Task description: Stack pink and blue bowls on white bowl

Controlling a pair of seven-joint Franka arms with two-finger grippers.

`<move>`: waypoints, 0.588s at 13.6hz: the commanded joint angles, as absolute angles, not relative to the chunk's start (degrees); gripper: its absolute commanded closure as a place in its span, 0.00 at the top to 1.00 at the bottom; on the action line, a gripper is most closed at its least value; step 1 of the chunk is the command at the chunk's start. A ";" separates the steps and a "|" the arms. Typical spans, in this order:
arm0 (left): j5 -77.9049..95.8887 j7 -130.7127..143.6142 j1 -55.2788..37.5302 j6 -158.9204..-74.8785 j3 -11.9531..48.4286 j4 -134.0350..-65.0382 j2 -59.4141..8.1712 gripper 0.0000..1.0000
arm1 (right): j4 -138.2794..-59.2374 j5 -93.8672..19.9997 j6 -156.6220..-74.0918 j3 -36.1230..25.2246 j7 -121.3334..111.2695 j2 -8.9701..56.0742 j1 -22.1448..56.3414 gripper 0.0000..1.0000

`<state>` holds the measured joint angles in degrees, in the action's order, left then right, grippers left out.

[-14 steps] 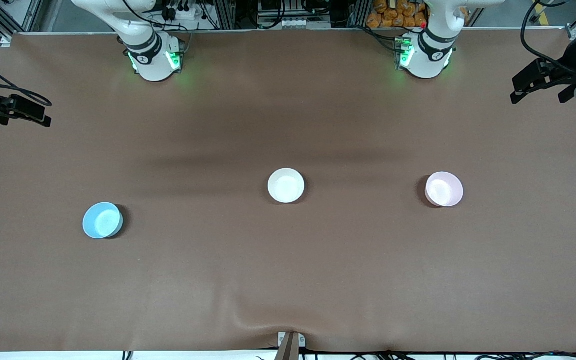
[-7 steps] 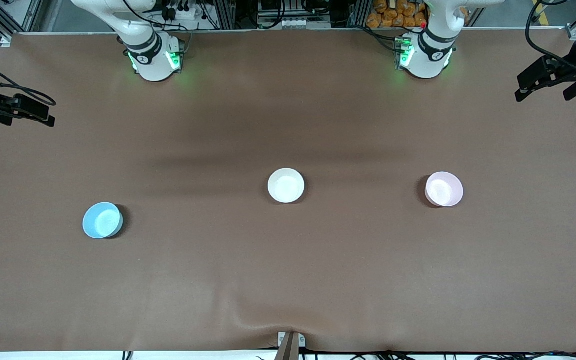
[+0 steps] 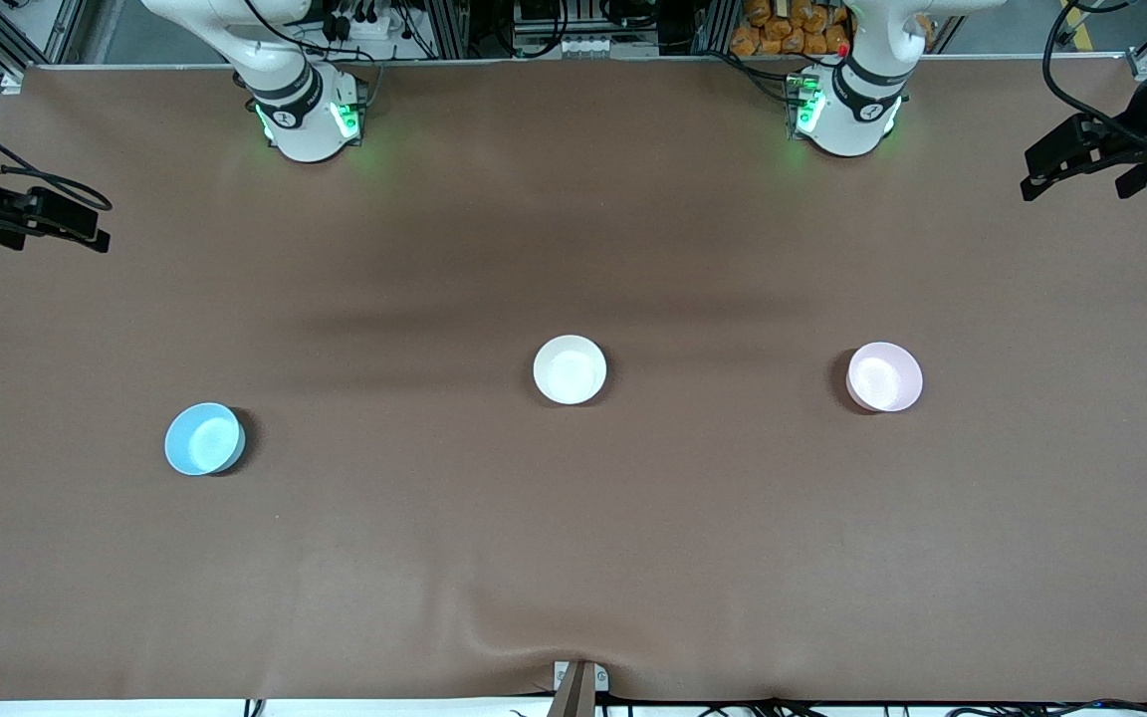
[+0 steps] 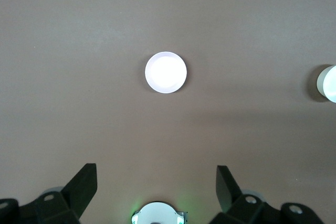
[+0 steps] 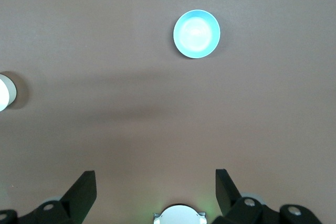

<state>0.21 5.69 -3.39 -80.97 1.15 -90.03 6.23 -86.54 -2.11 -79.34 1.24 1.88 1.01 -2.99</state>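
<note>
Three bowls stand apart on the brown table. The white bowl (image 3: 570, 369) is in the middle, and its edge shows in the left wrist view (image 4: 329, 83) and the right wrist view (image 5: 5, 92). The pink bowl (image 3: 884, 376) (image 4: 166, 72) stands toward the left arm's end. The blue bowl (image 3: 204, 439) (image 5: 197, 33) stands toward the right arm's end, a little nearer the front camera. My left gripper (image 3: 1081, 169) (image 4: 156, 172) hangs open and empty, high over the left arm's end of the table. My right gripper (image 3: 46, 221) (image 5: 156, 174) hangs open and empty over the other end.
The two arm bases (image 3: 310, 115) (image 3: 847, 110) with green lights stand along the table edge farthest from the front camera. A small bracket (image 3: 578, 682) sits at the nearest edge, where the brown cover is wrinkled. Cables and racks lie past the bases.
Both grippers have drifted slightly at the table's ends. The three bowls have not moved.
</note>
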 commanded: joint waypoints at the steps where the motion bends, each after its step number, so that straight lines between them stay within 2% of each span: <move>1: -0.53 5.19 -3.08 -80.51 1.49 -88.86 5.27 1.00 | -85.78 -2.81 -78.49 0.97 1.93 1.05 -2.81 1.00; 8: -0.44 4.92 -2.90 -81.30 1.41 -90.52 5.27 1.00 | -85.78 -2.81 -78.40 1.05 2.02 1.05 -2.72 1.00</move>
<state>0.21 5.68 -3.31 -81.00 1.15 -90.29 5.22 -86.54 -2.11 -79.29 1.24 1.88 1.01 -2.99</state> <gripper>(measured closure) 0.000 0.000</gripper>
